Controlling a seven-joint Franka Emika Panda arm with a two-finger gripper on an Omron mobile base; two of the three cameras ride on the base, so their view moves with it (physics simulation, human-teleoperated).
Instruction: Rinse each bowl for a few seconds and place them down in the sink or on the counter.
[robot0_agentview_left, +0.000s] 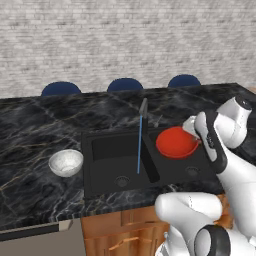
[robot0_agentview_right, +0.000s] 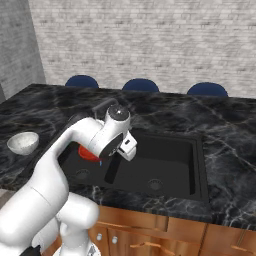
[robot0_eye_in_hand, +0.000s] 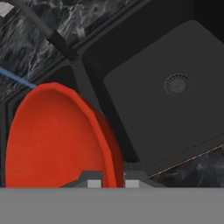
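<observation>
Long black marble counter (robot0_agentview_left: 30, 150), glossy, veined pale; set into it, matte black double sink (robot0_agentview_left: 100, 172) with a drain in each basin. Slim faucet (robot0_agentview_left: 143, 106) at the divider, running: thin blue stream (robot0_agentview_left: 139, 145) dropping into the left basin.

Held over the right basin, clear of the stream: red bowl (robot0_agentview_left: 175, 141), tilted, wide and shallow. Pinched at the rim by the gripper (robot0_eye_in_hand: 113, 183), jaws clenched on the thin wall, one fingertip inside and one outside in the hand view. Probably light and rigid; smooth and wet, so likely slippery. Rim pinch off-centre, so liable to swing or twist in the grip; best carried slow and set down low rather than dropped.

Smaller: white bowl (robot0_agentview_left: 66, 162), speckled grey inside, upright on the counter left of the sink, close beside it. Likely hard and chippable; thin rim again the only real hold.
</observation>
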